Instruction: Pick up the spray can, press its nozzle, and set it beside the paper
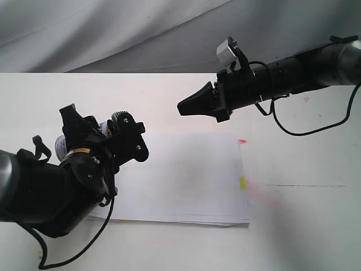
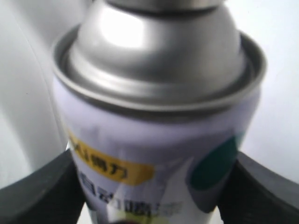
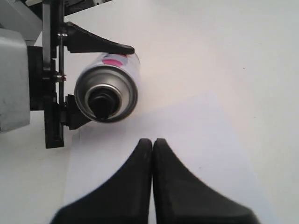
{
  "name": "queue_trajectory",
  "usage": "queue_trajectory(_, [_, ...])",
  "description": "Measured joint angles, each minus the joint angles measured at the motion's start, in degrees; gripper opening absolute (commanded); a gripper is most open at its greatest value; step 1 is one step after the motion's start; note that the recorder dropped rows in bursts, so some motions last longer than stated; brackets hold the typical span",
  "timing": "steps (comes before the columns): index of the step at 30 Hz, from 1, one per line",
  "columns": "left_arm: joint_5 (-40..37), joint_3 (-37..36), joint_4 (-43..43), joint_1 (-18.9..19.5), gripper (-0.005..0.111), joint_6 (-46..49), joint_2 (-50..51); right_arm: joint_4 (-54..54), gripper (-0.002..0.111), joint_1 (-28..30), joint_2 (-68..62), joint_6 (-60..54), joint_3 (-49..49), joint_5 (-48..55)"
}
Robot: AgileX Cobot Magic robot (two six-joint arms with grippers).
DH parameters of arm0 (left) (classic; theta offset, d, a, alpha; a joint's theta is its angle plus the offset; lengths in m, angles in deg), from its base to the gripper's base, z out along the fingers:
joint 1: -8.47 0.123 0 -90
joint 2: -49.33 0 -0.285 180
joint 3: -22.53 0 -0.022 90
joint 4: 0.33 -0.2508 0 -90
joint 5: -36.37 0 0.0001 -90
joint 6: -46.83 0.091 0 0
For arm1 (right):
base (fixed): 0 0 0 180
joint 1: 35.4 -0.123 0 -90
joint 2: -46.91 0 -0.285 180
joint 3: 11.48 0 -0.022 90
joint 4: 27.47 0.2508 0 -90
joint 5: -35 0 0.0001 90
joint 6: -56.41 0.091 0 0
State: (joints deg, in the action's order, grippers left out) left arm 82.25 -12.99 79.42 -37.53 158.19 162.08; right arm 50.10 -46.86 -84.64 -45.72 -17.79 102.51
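Observation:
My left gripper is shut on the spray can, its black fingers pressing both sides of the white label. The silver domed top fills the left wrist view. In the exterior view only a pale part of the can shows behind the gripper, over the paper's left edge. The right wrist view looks at the can's top with the black nozzle in its middle. My right gripper is shut and empty, pointing at the can from a short distance. The white paper lies flat with red and yellow tabs.
The white table runs out to the right of the paper and towards the front. Grey cloth hangs behind the table's far edge. A black cable loops under the right arm.

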Motion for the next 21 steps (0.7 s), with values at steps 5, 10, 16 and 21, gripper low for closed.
queue_trajectory(5, [0.0, 0.0, -0.6, 0.0, 0.0, -1.0, 0.0, 1.0, 0.0, 0.4, 0.0, -0.7, 0.5, 0.6])
queue_trajectory(10, [0.0, 0.0, -1.2, 0.0, 0.0, -2.8, 0.0, 1.3, 0.0, 0.4, 0.0, -0.7, 0.5, 1.5])
queue_trajectory(16, [-3.8, 0.0, -5.9, 1.4, 0.0, -21.0, -4.6, 1.4, 0.0, 0.4, 0.0, 0.5, 0.5, 1.7])
queue_trajectory(21, [-11.0, 0.0, -10.8, 7.2, 0.0, -33.1, -10.2, 1.1, 0.0, 0.4, 0.0, 2.0, 0.5, 1.7])
